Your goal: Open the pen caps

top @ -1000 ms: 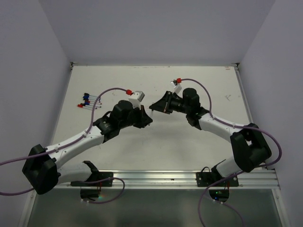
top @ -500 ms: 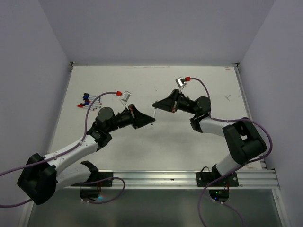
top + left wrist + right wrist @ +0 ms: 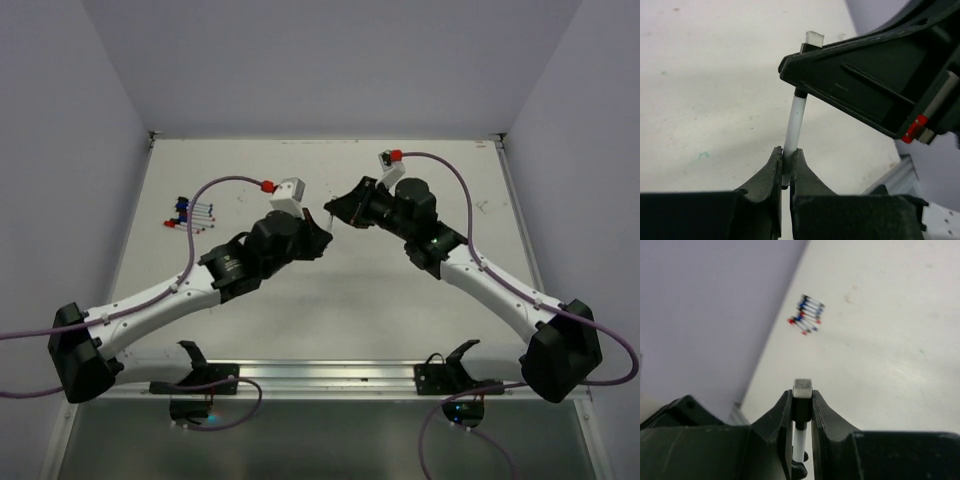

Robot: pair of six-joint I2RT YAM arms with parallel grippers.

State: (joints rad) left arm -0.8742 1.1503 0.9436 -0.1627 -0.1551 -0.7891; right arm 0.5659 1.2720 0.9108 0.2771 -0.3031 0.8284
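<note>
- Top view: both arms meet nr the centre of the desk point(image 3: 400, 300). The left end effector point(image 3: 316, 232) and right end effector point(image 3: 338, 205) are tip to tip, w/ one pen point(image 3: 328, 216) caught between them. The loose pens point(image 3: 192, 213) lie in a small bunch at 9 o'clock, well apart from the arms, nr the desk's left edge.
- Left wrist view: left end effector point(image 3: 786, 155) is clenched on the pen's white barrel point(image 3: 795, 122) at 6 o'clock. The barrel runs up toward 12. The right end effector comes in from 3 o'clock, clamped across the black cap point(image 3: 812, 38). The cap's pale end pokes out above it, and the cap is on the pen.
- Right wrist view: right end effector point(image 3: 802, 397) is clenched on the cap point(image 3: 802, 390), w/ the white barrel below it at 6 o'clock. The loose pens point(image 3: 806, 315) lie at 12 o'clock on the desk, nr the wall point(image 3: 715, 315).
</note>
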